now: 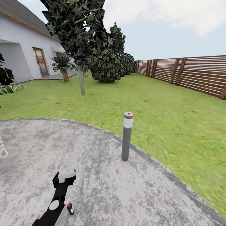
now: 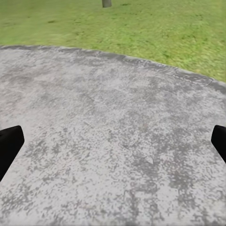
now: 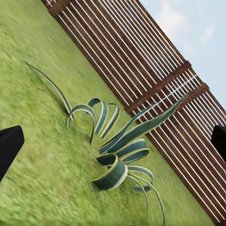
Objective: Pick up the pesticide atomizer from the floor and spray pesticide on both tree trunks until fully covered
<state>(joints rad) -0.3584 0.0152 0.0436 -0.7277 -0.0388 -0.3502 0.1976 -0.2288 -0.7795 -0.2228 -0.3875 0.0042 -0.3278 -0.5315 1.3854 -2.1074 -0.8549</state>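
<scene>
The pesticide atomizer [image 1: 70,209], a small dark bottle with a red spot, sits on the grey paved floor [image 1: 103,188] close beside my left arm. My left gripper [image 1: 65,176] reaches forward past it, low over the paving. In the left wrist view the left gripper [image 2: 113,146] is open, a black fingertip [image 2: 9,143] at each edge and bare paving between them. A tree with a straight grey trunk [image 1: 82,84] and a dark canopy stands on the lawn ahead. My right gripper [image 3: 113,146] is open, facing grass and fence.
A grey lamp post [image 1: 127,138] with a red dot stands at the patio's edge. Dark bushy trees [image 1: 108,62] and a palm-like plant [image 1: 64,67] lie beyond, near the white house [image 1: 22,53]. A slatted fence [image 1: 194,75] bounds the lawn. A striped spiky plant [image 3: 117,150] grows by the fence.
</scene>
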